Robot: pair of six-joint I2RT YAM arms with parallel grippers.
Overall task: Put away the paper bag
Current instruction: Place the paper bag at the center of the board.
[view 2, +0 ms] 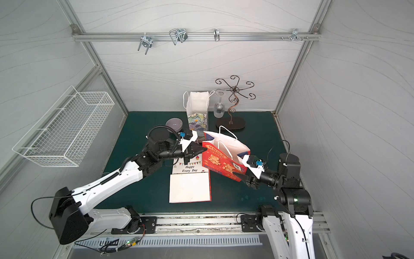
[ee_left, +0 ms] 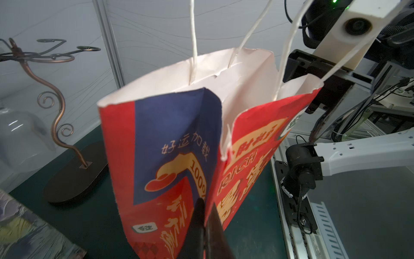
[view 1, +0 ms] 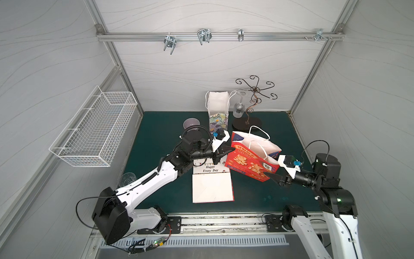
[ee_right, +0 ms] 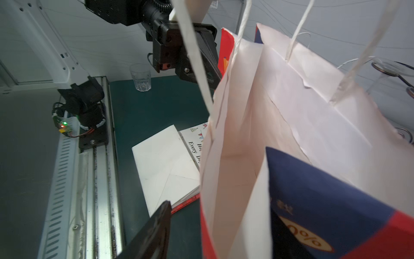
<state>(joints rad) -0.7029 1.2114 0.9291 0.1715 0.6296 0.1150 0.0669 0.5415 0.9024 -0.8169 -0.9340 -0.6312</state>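
The red paper bag [view 1: 248,161] [view 2: 220,161] hangs above the green mat, mouth up and open, its white handles loose. My left gripper [view 1: 231,149] [view 2: 202,150] is shut on the folded crease of its blue and red side panel [ee_left: 170,145], the two fingers pressed together on the paper [ee_left: 207,204]. At the bag's other end my right gripper [view 1: 272,178] [view 2: 239,177] [ee_right: 224,215] stands open. One of its fingers [ee_right: 161,215] is outside the red front wall, and the other is behind the blue side panel [ee_right: 313,201], so the bag's corner lies between the jaws.
A flat white bag reading "Happy Every Day" [view 1: 212,186] lies on the mat under the red bag. A floral bag [view 1: 218,112], a purple bowl [view 1: 191,123] and a curly metal stand [view 1: 253,101] with a hanging wine glass [view 1: 238,109] stand behind. A wire basket [view 1: 94,130] hangs on the left wall, hooks [view 1: 203,35] hang on the back rail, and a tumbler [view 1: 127,178] stands at the front left.
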